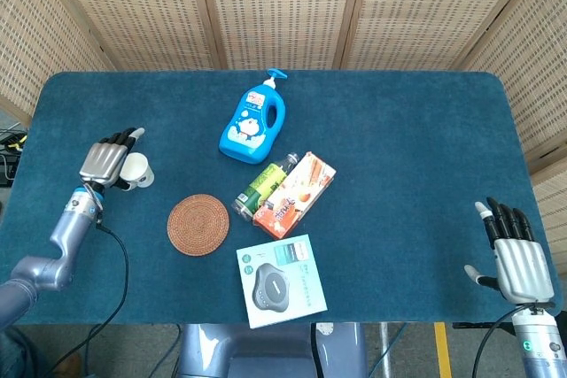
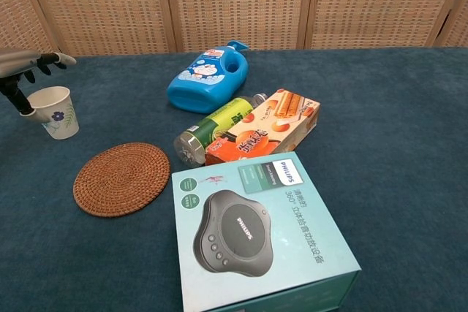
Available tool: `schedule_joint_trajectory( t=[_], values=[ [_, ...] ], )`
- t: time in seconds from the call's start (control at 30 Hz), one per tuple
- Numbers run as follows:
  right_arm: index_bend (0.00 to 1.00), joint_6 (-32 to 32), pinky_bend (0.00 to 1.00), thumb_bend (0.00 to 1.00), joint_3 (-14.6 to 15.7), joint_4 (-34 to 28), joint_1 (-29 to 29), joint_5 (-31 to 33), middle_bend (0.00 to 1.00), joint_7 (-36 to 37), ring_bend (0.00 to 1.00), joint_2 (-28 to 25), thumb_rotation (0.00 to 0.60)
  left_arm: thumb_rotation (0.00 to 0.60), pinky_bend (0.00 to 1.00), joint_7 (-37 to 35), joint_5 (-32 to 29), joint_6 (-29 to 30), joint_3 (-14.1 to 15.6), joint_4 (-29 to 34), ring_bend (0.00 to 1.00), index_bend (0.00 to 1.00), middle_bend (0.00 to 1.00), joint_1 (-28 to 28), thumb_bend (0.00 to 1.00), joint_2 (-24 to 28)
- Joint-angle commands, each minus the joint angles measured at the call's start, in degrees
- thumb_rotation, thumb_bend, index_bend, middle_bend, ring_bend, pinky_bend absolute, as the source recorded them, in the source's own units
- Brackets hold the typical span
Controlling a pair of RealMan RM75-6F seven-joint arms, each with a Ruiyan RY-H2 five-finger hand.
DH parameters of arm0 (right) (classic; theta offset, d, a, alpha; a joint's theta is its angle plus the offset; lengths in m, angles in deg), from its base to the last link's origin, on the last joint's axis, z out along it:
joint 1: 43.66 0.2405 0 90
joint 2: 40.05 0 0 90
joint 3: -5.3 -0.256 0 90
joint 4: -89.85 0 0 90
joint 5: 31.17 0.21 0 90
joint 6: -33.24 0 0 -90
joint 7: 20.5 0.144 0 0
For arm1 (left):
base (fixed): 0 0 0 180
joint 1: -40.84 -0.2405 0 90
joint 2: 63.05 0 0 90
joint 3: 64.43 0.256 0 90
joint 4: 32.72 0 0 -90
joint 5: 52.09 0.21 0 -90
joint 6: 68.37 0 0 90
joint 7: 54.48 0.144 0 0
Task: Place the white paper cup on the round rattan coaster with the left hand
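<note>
The left robot hand [image 1: 104,162] sits at the white paper cup [image 1: 137,171], fingers spread over its rim and thumb touching the side, not closed on it. The cup stands upright on the table [image 1: 399,130], near the round rattan coaster [image 1: 198,224]. This looks like the reach-to-grasp step; next, the fingers need to close around the cup before lifting. The right robot hand [image 1: 518,258] rests spread, well apart.
</note>
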Motion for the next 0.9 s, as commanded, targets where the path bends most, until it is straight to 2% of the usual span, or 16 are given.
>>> schedule_joint_trajectory(
  t=[0.03,0.17,0.33,0.53,0.67,0.8,0.9],
  values=[
    [0.05,0.1,0.0,0.0,0.0,0.0,0.0,0.0,0.0,-0.1,0.0,0.0,0.6,0.6,0.38,0.0,-0.5,-1.4,0.1,-1.3,0.41,0.05,0.36,1.1,0.0,-0.9],
    [0.05,0.0,0.0,0.0,0.0,0.2,0.0,0.2,0.0,0.1,0.0,0.1,0.6,0.6,0.41,0.0,-1.1,-3.3,0.3,-1.9,0.5,0.21,0.47,2.0,0.0,-1.0],
    [0.05,-0.2,0.0,0.0,0.0,0.2,0.0,0.1,0.0,0.3,0.0,0.0,0.6,0.6,0.42,-0.7,-1.4,-2.3,0.3,-1.5,0.5,0.22,0.47,1.6,0.0,-0.5],
    [0.05,-0.6,0.0,0.0,0.3,-0.1,-0.1,-0.6,0.0,0.4,0.0,-0.2,0.6,0.6,0.42,-3.9,-0.2,2.6,0.3,2.5,0.49,0.22,0.46,-0.4,0.0,3.0],
    [0.05,-0.8,0.0,0.0,0.4,-0.3,-0.2,-1.2,0.0,0.4,0.0,-0.2,0.6,0.6,0.42,-5.4,3.2,7.8,1.1,8.5,0.49,0.22,0.46,-2.0,0.0,7.1],
    [0.05,-1.0,0.0,0.0,0.6,-0.6,-0.2,-1.6,0.0,0.4,0.0,-0.3,0.6,0.6,0.42,-5.4,8.8,14.5,3.2,19.8,0.49,0.22,0.46,-3.9,0.0,13.2],
    [0.05,-1.2,0.0,0.0,0.7,-0.7,-0.3,-1.9,0.0,0.5,0.0,-0.4,0.6,0.6,0.42,-3.5,12.0,16.5,4.8,26.9,0.49,0.22,0.45,-4.4,0.0,16.2]
  ],
)
